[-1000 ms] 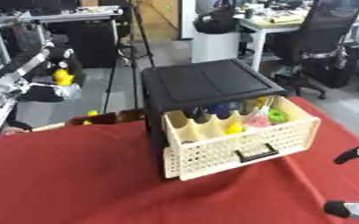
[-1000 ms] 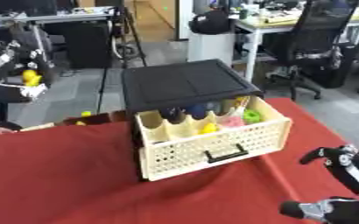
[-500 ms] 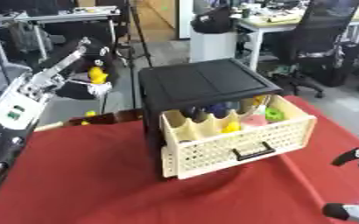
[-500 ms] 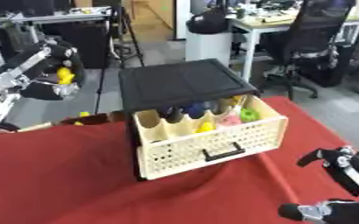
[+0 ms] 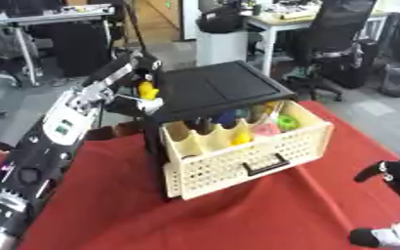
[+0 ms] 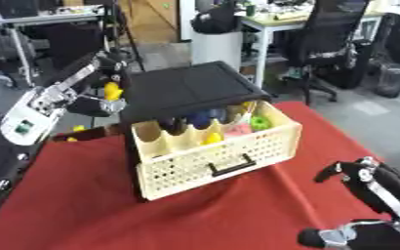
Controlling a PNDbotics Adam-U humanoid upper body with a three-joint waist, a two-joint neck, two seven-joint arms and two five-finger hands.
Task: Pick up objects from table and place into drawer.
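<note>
One yellow object aloft beside the open drawer.

Held up at the left, the left hand [image 5: 139, 84] has its fingers curled round a small yellow object [image 5: 147, 91] (its shape is hard to make out), raised just beside the upper left corner of the black cabinet [image 5: 219, 88]. Below and right, the cream perforated drawer [image 5: 246, 154] stands pulled out over the red tabletop [image 5: 110, 205], already crowded with yellow, blue, pink and green things. Far right, low in the corner, the right hand [image 6: 366, 210] rests with fingers relaxed and apart, holding nothing.
</note>
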